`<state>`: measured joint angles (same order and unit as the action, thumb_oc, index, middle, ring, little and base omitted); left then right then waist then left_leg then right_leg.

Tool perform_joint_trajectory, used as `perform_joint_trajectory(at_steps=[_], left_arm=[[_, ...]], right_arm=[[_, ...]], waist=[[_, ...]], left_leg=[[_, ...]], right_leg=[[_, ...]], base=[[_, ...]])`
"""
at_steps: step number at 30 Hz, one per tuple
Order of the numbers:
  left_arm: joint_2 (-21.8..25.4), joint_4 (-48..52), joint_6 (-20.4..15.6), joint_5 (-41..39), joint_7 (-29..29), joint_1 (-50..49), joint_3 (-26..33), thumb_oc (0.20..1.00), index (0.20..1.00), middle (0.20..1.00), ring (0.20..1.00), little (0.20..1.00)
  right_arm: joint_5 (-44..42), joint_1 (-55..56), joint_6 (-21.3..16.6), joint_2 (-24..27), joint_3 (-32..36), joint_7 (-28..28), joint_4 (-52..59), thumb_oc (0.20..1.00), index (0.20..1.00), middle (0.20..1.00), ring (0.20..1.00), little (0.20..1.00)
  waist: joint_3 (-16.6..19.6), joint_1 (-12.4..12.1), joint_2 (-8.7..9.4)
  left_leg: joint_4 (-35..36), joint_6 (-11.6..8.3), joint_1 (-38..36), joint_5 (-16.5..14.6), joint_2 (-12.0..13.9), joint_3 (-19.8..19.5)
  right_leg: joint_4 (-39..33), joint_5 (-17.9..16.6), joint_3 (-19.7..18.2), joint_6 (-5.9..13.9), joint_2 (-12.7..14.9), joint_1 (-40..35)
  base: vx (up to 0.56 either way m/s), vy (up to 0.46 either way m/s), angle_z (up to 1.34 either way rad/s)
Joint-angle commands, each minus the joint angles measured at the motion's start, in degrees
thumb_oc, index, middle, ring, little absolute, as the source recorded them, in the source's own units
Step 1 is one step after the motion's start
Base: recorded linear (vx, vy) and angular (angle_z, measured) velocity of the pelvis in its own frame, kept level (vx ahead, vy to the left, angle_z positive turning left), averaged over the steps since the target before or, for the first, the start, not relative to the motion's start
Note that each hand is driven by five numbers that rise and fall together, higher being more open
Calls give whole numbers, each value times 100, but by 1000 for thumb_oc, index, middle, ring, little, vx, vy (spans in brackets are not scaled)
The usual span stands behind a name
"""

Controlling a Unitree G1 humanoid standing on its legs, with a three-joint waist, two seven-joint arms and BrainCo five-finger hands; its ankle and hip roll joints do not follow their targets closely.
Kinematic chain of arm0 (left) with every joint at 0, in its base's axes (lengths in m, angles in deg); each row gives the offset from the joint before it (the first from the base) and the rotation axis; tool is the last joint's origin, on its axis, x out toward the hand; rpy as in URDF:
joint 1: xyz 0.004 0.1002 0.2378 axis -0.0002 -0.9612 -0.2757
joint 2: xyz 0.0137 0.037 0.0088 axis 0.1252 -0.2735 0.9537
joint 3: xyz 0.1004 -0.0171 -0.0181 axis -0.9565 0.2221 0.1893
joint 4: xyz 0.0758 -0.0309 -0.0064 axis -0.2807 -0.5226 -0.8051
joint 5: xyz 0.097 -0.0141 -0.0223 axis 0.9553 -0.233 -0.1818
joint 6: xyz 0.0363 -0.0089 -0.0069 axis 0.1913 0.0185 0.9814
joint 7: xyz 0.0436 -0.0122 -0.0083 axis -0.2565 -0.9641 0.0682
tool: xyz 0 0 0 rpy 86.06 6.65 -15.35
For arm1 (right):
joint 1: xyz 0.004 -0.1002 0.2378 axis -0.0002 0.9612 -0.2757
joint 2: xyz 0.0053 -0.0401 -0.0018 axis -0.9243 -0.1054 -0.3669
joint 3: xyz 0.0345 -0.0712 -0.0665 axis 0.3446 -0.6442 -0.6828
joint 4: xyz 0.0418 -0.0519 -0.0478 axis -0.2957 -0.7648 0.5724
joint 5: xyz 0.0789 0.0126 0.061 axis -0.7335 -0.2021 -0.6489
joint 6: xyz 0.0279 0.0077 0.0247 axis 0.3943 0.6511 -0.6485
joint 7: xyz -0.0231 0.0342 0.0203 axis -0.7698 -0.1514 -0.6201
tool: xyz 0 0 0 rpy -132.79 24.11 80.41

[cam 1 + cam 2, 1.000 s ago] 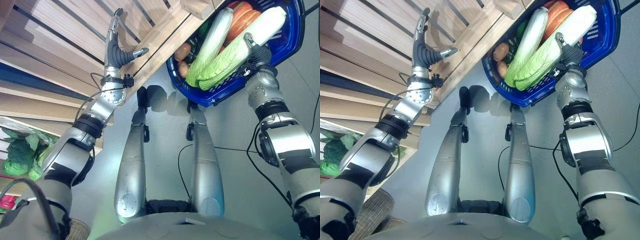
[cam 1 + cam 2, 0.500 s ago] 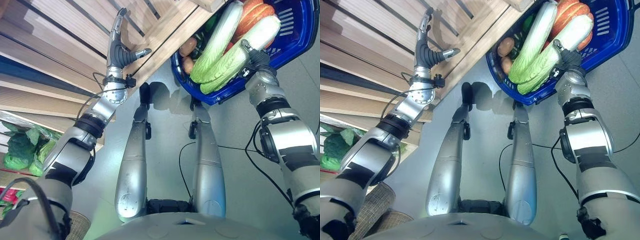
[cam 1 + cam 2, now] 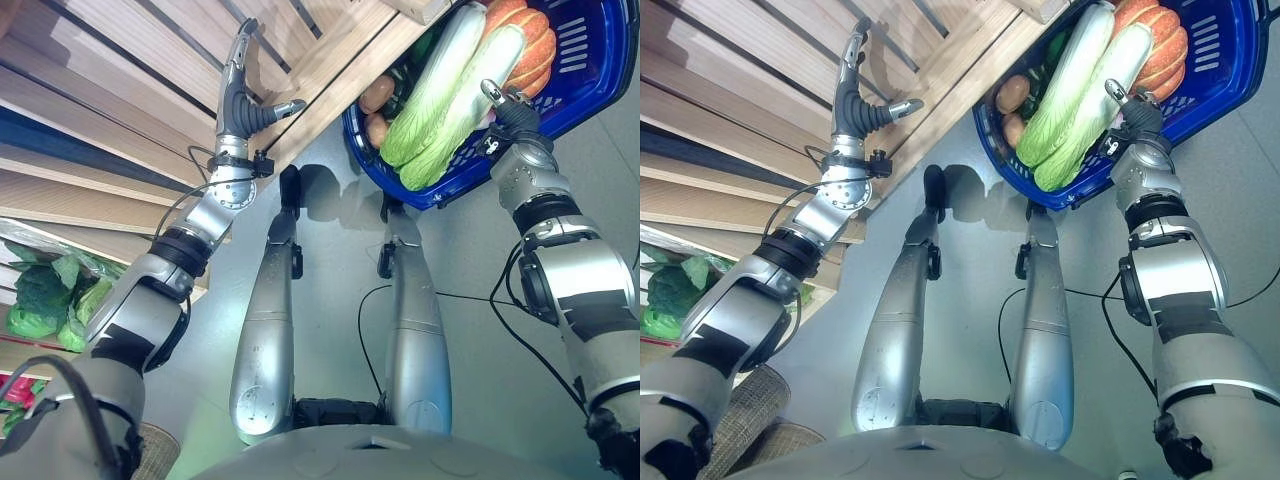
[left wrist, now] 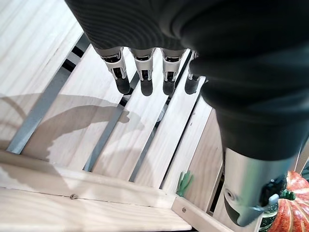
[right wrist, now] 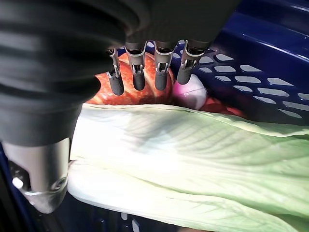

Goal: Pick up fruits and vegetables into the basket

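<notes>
The blue basket (image 3: 608, 62) hangs at the upper right and holds two long pale-green cabbages (image 3: 462, 105), an orange pumpkin (image 3: 537, 50) and brown potatoes (image 3: 376, 96). My right hand (image 3: 505, 108) hovers just over the nearer cabbage (image 5: 193, 159), open, with straight fingers (image 5: 137, 72) that point toward the pumpkin (image 5: 126, 94) and hold nothing. At the upper left my left hand (image 3: 238, 95) is open over the wooden slatted shelf (image 4: 58, 125), fingers (image 4: 140, 72) straight and the thumb out to the side.
The slatted wooden shelf (image 3: 110, 110) fills the left side, its front edge running up to the basket. Bagged leafy greens (image 3: 40, 300) lie at the lower left. A woven wicker basket (image 3: 750, 420) shows at the bottom left corner.
The cabbage under my right hand has swung round and settled in the basket alongside the other one. The right hand's fingers have come off it. The left hand has barely moved.
</notes>
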<state>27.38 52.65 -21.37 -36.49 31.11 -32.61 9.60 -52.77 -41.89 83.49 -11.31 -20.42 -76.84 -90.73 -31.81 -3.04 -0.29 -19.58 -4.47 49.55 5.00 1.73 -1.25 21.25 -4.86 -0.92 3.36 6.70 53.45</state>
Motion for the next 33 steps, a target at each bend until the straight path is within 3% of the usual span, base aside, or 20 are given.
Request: perform_joint_trajectory(at_steps=[1, 7, 8, 11, 16, 22, 33], left_arm=[[-67, 419, -365, -93, 114, -194, 298, 1000, 1000, 1000, 1000, 1000], [111, 469, -259, -60, 5, -305, 347, 1000, 1000, 1000, 1000, 1000], [311, 455, -137, -224, -105, -467, 534, 1000, 1000, 1000, 1000, 1000], [464, 406, -66, -321, -267, -673, 725, 1000, 1000, 1000, 1000, 1000], [697, 333, -23, -715, -690, -1197, 1103, 1000, 1000, 1000, 1000, 1000], [594, 129, -174, -1086, -1195, -2304, 1589, 1000, 1000, 1000, 1000, 1000], [204, -214, -185, -737, -2272, -3959, 1986, 1000, 1000, 1000, 1000, 1000]], right_arm=[[201, 67, -243, 431, -177, -138, -20, 1000, 1000, 1000, 1000, 1000], [223, 272, -491, 441, -118, -148, 42, 1000, 1000, 1000, 1000, 1000], [247, 556, -735, 454, 7, -110, 173, 1000, 1000, 1000, 1000, 1000], [330, 880, -963, 435, 135, -78, 284, 1000, 1000, 1000, 1000, 1000], [600, 1601, -1082, 470, 380, 35, 599, 1000, 1000, 1000, 1000, 1000], [805, 2884, -1306, 286, 726, 80, 904, 1000, 1000, 1000, 1000, 1000], [1555, 4802, -1097, -84, 1222, 194, 1589, 1000, 1000, 1000, 1000, 1000]], waist=[[202, 99, -528], [202, 92, -434], [202, 92, -328], [202, 88, -264], [231, 53, -207], [990, 1, -126], [2140, -14, 6]], left_leg=[[-58, 250, -73, -180, -274, -271], [-1, 261, -358, -236, -271, -255], [142, 263, -799, -264, -264, -207], [366, 251, -1284, -247, -228, -167], [843, 229, -2275, -165, -184, -156], [1547, 194, -3173, -109, -106, -168], [2098, 186, -4333, -144, 3, -135]], right_leg=[[215, 225, 332, -15, -190, -318], [128, 214, 363, -12, -189, -599], [-18, 211, 429, 12, -169, -1047], [-214, 203, 466, 48, -130, -1522], [-543, 185, 552, 119, -17, -2463], [-1223, 198, 728, 149, 98, -3503], [-1935, 168, 812, 155, 87, -4834]], base=[[-41, 23, 3], [-28, 14, 1], [-97, 49, -2], [-70, 46, -6], [3, 25, 0], [102, 18, 3], [148, 25, 7]])
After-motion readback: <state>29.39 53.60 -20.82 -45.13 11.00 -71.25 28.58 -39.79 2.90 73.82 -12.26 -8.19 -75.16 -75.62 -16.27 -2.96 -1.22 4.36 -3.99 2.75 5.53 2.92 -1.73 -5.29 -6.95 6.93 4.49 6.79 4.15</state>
